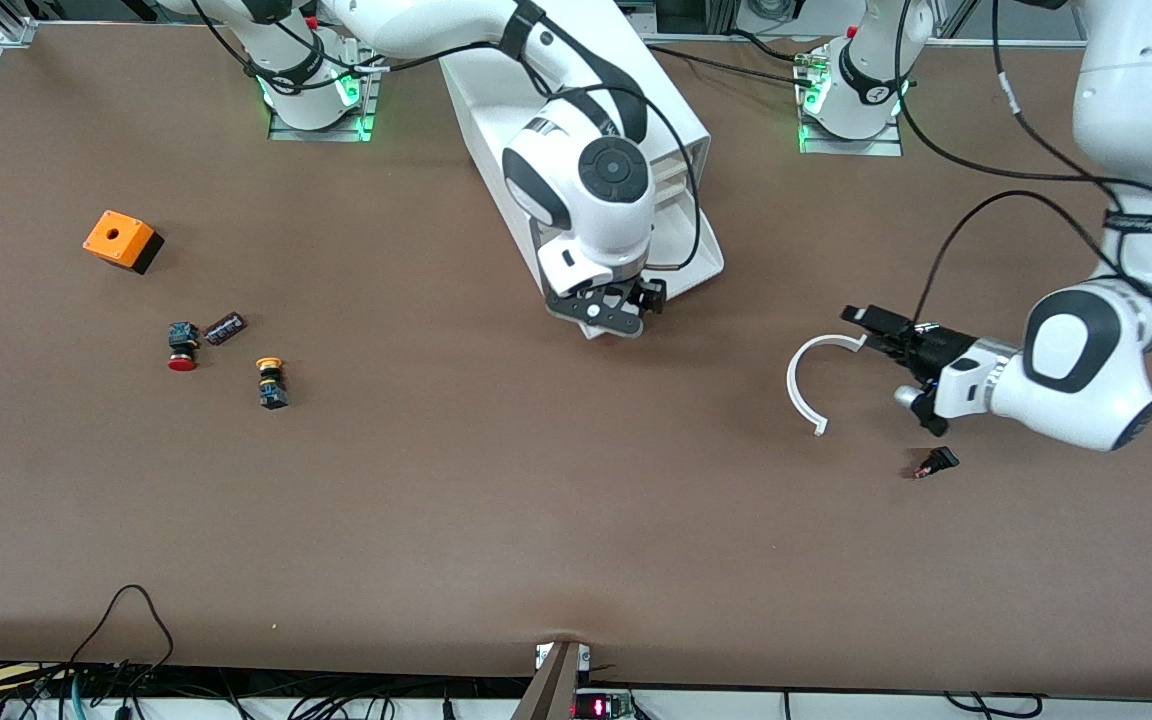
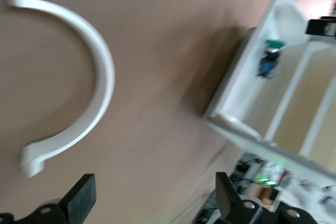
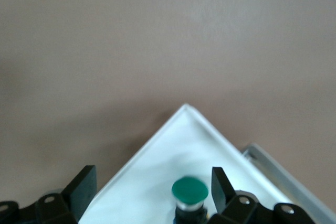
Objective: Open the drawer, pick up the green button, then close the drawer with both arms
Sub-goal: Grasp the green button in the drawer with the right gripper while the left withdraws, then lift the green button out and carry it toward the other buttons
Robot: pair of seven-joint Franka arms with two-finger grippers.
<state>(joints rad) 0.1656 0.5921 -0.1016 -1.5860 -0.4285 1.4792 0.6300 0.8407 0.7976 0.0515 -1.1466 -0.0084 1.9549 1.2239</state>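
Observation:
The white cabinet stands between the arms' bases, and its lowest drawer is pulled out. My right gripper hangs open over the drawer's corner and hides the button in the front view. In the right wrist view the green-capped button stands in the drawer, between my right gripper's open fingers and close to one of them. My left gripper is open and empty over the table beside a white C-shaped ring. The left wrist view shows my left gripper, the ring, the drawer and the button.
An orange box, a red-capped button, a yellow-capped button and a small dark part lie toward the right arm's end. A small black part lies nearer the front camera than my left gripper.

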